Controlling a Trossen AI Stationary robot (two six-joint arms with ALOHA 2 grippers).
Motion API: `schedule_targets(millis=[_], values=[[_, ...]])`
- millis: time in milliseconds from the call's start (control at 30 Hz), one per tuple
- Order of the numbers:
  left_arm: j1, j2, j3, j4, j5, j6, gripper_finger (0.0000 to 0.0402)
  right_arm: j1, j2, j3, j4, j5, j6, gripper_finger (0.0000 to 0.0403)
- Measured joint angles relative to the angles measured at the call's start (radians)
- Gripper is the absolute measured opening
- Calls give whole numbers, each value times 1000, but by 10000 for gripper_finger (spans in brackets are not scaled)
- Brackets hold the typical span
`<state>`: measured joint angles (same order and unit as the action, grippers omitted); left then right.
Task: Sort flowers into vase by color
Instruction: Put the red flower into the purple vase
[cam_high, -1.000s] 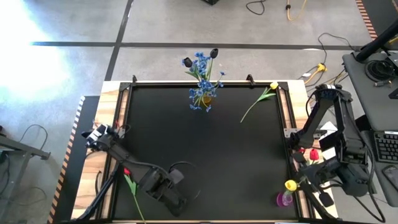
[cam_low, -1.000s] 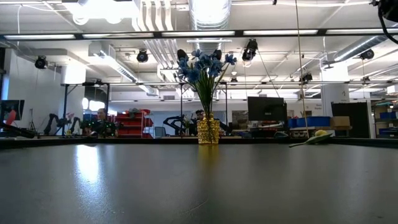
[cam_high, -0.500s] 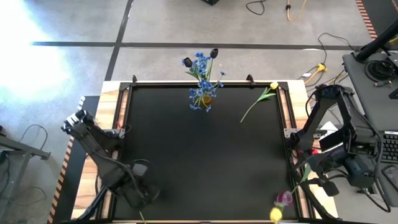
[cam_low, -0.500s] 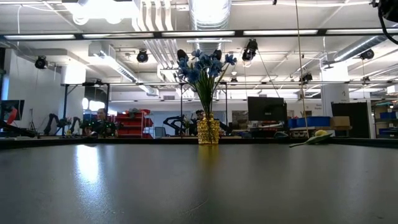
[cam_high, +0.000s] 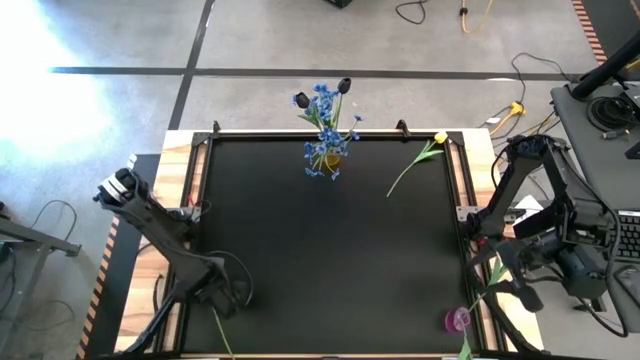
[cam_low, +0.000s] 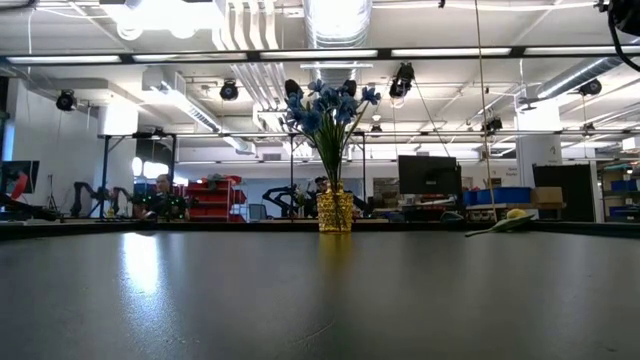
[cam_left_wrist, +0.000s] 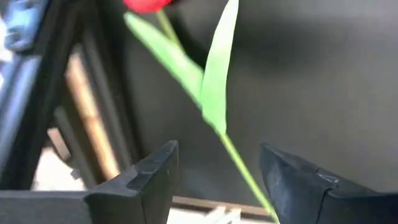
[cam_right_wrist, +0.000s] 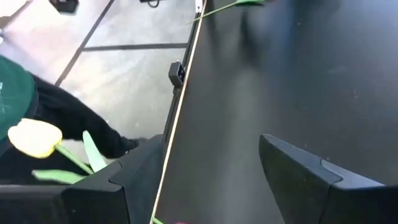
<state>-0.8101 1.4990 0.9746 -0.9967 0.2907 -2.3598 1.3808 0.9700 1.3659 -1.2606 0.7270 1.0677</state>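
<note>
Two tools stand spread, pinching nothing. The left tool (cam_left_wrist: 214, 180) straddles a red tulip's (cam_left_wrist: 146, 5) stem on the counter (cam_high: 330, 250), probably lining up a pinch. The right tool (cam_right_wrist: 205, 180) waits near a yellow tulip (cam_right_wrist: 34, 138); blue sprigs (cam_high: 325, 125) fill the vase (cam_low: 335, 211).

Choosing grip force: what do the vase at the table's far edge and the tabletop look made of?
The vase looks like gold-tinted faceted glass or clear plastic; it glints and partly shows through. The tabletop looks like a smooth, semi-gloss black sheet, since it mirrors the ceiling lights; the material itself is unclear.
</note>
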Motion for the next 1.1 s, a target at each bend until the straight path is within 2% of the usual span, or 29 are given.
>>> schedule_targets(millis=[167, 367, 533, 667, 733, 800, 900, 1000, 1100], values=[[42, -1, -157, 106, 25, -6, 185, 0, 0, 0, 0, 27, 45, 250], [48, -23, -253, 164, 68, -12, 159, 0, 2, 0, 1, 36, 155, 249], [50, -34, -355, 336, 65, -9, 132, 0, 10, 0, 2, 66, 188, 246], [52, -43, -367, 345, 68, 17, 95, -3, 9, 0, 7, 100, 193, 242], [51, -54, -348, 310, 34, 44, 72, -8, 5, 0, 9, 112, 192, 240], [51, -73, -321, 256, -48, 74, 44, -20, -1, 7, 6, 113, 189, 239], [53, -116, -266, 205, -254, 106, 9, -51, -9, 22, 1, 121, 168, 240], [60, -163, -204, 199, -541, 171, 7, -88, -12, 34, 3, 168, 116, 239], [82, -189, -123, 210, -874, 328, 3, -129, -12, 35, 9, 234, 57, 236]])
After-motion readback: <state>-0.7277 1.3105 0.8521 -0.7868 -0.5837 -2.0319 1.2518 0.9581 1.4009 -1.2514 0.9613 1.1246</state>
